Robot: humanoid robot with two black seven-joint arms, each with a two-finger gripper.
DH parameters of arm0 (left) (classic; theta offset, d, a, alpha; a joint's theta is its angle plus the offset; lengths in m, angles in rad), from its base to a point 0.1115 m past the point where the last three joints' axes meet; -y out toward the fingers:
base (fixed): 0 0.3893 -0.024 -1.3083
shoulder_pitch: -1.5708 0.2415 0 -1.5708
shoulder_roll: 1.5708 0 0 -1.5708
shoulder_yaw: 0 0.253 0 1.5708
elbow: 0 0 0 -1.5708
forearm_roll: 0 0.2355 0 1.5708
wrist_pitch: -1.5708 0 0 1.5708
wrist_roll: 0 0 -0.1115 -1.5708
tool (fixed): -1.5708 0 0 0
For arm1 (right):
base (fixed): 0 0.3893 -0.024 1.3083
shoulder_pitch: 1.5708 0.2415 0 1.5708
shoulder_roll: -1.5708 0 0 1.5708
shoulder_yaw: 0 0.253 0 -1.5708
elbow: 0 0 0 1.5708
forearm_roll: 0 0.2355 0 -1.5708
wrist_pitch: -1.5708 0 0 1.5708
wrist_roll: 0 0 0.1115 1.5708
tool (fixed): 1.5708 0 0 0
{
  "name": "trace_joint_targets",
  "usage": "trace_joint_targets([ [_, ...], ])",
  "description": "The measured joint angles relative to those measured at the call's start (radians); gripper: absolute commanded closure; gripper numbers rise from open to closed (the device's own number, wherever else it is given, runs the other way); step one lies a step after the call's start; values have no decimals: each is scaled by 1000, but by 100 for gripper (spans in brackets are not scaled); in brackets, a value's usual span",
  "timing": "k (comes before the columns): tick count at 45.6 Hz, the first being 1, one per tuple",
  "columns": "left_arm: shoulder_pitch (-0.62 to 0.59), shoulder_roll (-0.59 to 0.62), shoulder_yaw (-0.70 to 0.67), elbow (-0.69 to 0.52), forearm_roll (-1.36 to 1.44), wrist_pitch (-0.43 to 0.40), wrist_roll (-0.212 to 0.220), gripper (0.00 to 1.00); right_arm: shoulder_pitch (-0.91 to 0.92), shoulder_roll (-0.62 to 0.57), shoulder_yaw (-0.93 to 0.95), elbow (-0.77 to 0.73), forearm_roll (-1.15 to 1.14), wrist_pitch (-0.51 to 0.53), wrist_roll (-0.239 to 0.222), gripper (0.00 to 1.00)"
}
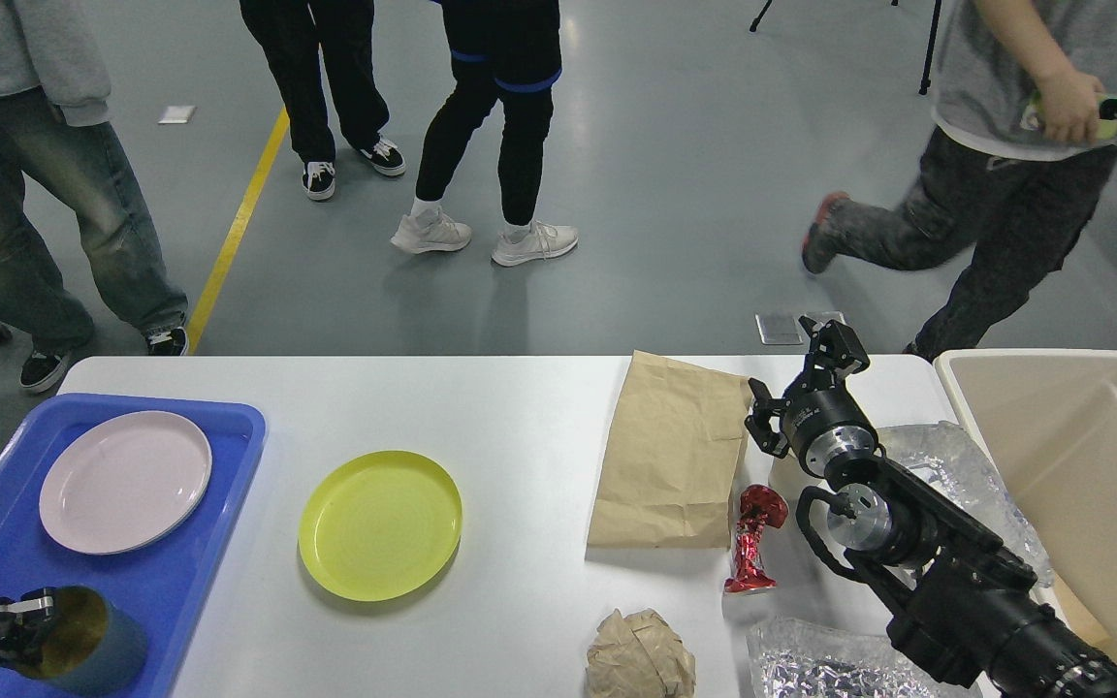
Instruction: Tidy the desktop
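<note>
The white desktop [520, 417] fills the lower part of the head view. At its left end, my left gripper [27, 630] is shut on the rim of a grey-green cup [98, 654], which is held roughly upright over the near corner of the blue tray [229, 427]. My right gripper [799, 380] hangs open above the desk's far right, empty, between a flat brown paper bag [670, 451] and a clear plastic wrap [956, 475]. A red foil wrapper [752, 538] lies just below the gripper's wrist.
A pink plate [125, 480] rests in the blue tray and a yellow plate [379, 523] sits on the desk beside it. A crumpled paper ball [638, 654] and a silvery plastic tray [811, 664] lie near the front edge. A beige bin [1072, 388] stands right. People walk behind the desk.
</note>
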Motion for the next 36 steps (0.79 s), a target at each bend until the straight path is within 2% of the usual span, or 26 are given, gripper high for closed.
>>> trace_joint_targets([
  [11, 27, -2, -13, 7, -1, 12, 1, 85, 0, 0, 0, 0, 0, 0, 0, 0],
  [19, 28, 3, -14, 8, -2, 13, 1, 68, 0, 0, 0, 0, 0, 0, 0, 0],
  [29, 14, 4, -15, 8, -11, 13, 0, 59, 0, -1, 0, 0, 0, 0, 0, 0],
  [36, 11, 18, -15, 7, -14, 5, -1, 43, 0, 0, 0, 0, 0, 0, 0, 0],
])
